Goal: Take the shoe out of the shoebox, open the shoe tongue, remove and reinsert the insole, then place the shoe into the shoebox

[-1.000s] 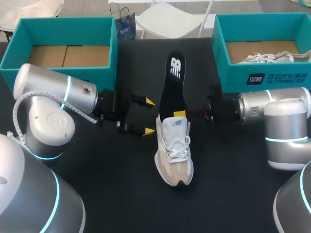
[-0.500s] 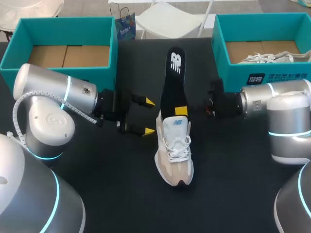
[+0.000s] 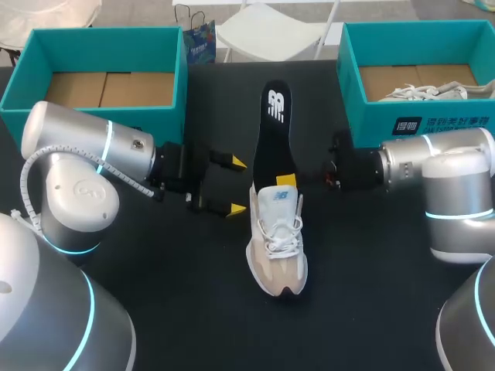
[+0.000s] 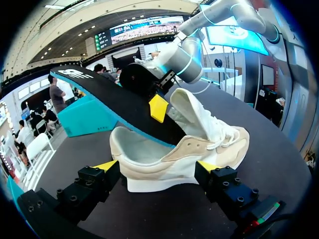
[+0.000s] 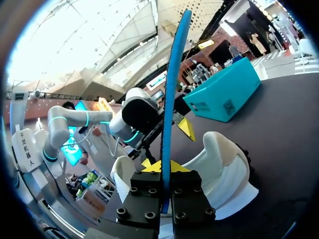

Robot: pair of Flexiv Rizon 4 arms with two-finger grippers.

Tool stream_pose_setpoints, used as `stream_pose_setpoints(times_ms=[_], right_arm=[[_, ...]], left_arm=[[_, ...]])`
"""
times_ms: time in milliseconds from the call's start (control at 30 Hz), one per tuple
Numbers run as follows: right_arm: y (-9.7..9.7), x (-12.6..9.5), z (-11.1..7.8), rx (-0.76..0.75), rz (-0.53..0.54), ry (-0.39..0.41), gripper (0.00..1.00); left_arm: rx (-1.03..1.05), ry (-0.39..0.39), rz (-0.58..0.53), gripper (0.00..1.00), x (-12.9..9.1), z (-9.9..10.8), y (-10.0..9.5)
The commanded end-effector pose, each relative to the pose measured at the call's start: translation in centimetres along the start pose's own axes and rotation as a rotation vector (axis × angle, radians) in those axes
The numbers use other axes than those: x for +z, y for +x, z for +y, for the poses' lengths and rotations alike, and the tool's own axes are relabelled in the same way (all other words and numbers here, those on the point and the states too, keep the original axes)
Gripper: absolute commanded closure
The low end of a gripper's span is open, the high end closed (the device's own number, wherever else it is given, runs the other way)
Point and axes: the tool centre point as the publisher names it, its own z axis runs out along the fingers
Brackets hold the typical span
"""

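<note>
So, head view: shoe point(image 3: 277, 246) on desk point(image 3: 174, 297), insole point(image 3: 272, 131) half in it, pinched by right gripper point(image 3: 286, 180); left gripper point(image 3: 232, 186) open beside shoe. Left wrist view: shoe point(image 4: 179, 154) just ahead of spread fingers point(image 4: 106, 165). Right wrist view: gripper point(image 5: 160, 167) clamps insole point(image 5: 170, 99) edge. Prob. insole step; next needs shoe steadied.

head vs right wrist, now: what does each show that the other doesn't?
Only head: the right shoebox with white laces lying in it, the left shoebox's cardboard floor, and the insole's black top face.
Only right wrist: the insole seen edge-on, its blue edge pinched between the right gripper's fingers.
Both: the shoe, the insole sticking out of it, the left gripper open beside the shoe, and the left shoebox's outer wall.
</note>
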Motion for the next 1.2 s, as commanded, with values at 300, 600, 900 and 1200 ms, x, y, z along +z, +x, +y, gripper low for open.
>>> stream_pose_setpoints(times_ms=[300, 600, 900, 1200], right_arm=[[-0.1, 0.17, -0.06, 0.001, 0.0, 0.002, 1.0], [-0.1, 0.17, -0.06, 0.001, 0.0, 0.002, 1.0], [-0.1, 0.17, -0.06, 0.001, 0.0, 0.002, 1.0], [-0.31, 0.23, -0.18, -0.006, -0.011, 0.001, 1.0]], left_arm=[[0.001, -0.003, 0.001, 0.0, 0.07, -0.06, 0.0], [0.001, -0.003, 0.001, 0.0, 0.07, -0.06, 0.0], [0.001, -0.003, 0.001, 0.0, 0.07, -0.06, 0.0], [0.001, -0.003, 0.001, 0.0, 0.07, -0.06, 0.0]])
